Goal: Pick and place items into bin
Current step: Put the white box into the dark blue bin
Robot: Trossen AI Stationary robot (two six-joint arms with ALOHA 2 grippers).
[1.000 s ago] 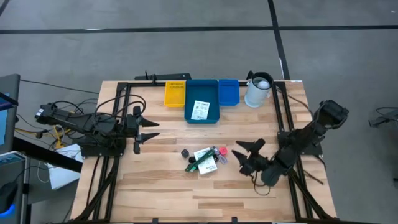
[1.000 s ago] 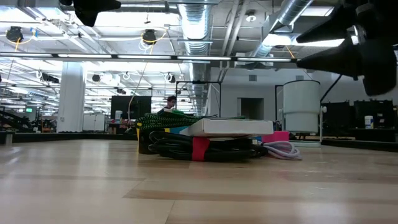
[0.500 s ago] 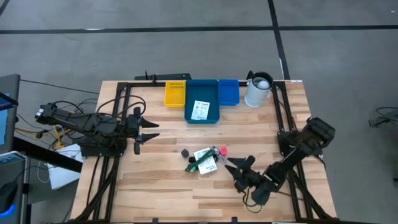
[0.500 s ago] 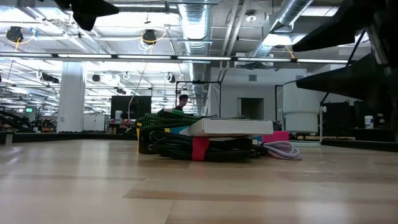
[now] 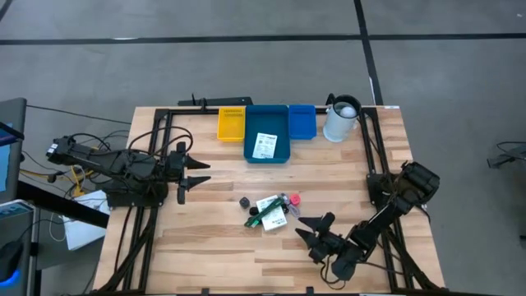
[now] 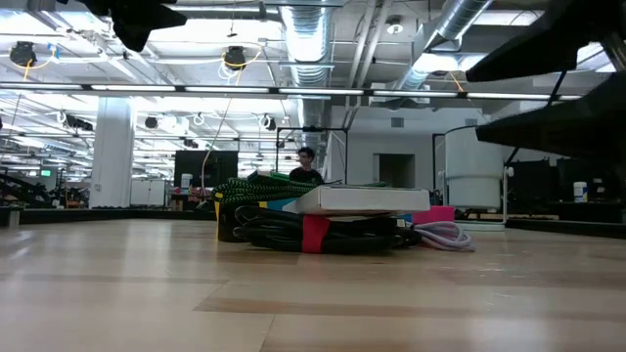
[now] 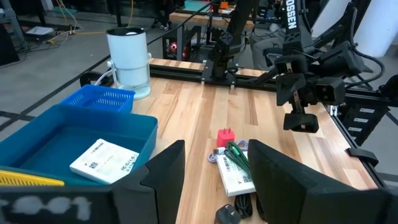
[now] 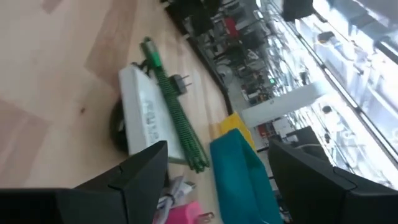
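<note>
Items (image 5: 269,211) heaped mid-table: white packet (image 7: 235,176), green cable (image 8: 174,111), pink plug (image 7: 224,137). One white card (image 5: 264,145) already inside blue bin (image 5: 249,130). Right gripper (image 5: 311,229) spread wide, empty, just beside heap. Left gripper (image 5: 187,173) parted, empty, well apart.

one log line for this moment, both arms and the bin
right tool: open, near item pile, holding nothing | left tool: open, waiting at table's left | blue bin: one white card inside
</note>
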